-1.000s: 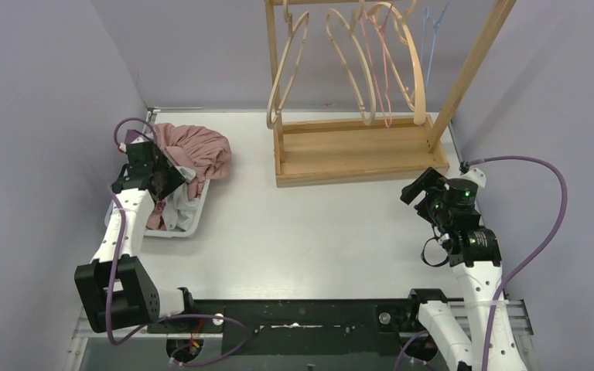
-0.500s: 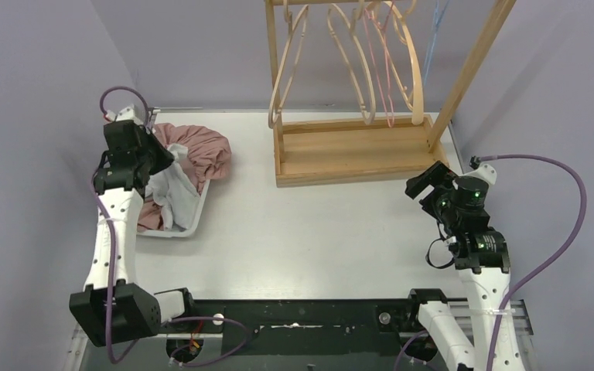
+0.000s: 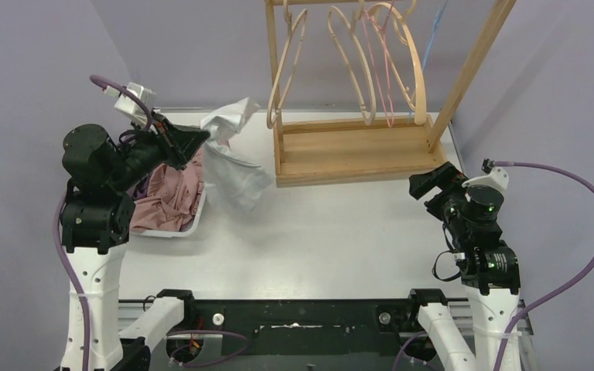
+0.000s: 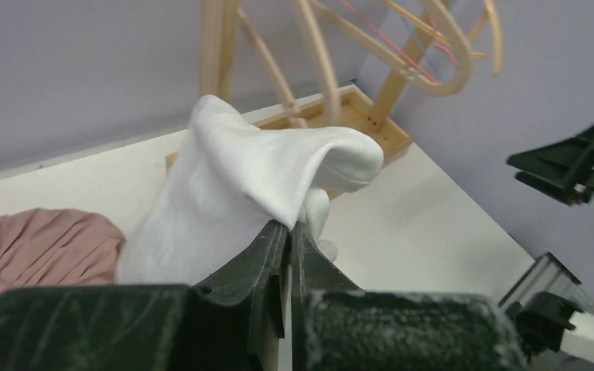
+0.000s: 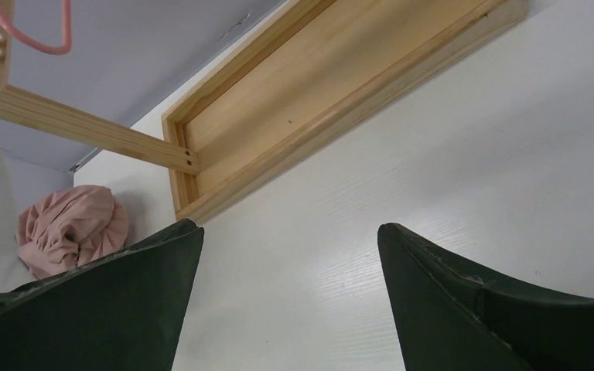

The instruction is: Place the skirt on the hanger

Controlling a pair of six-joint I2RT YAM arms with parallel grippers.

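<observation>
Step in hand: transport. Your left gripper [image 3: 199, 139], clamped shut on the white skirt [image 3: 236, 166], holds it up at 10 o'clock. Your right gripper [image 3: 431, 185] stands wide and empty at 3 o'clock. Next, carry the skirt to the middle of the table.

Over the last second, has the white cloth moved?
Yes. The left hand, shut on the white cloth, has lifted it out of the tray, up and right toward the wooden rack's left post.
</observation>
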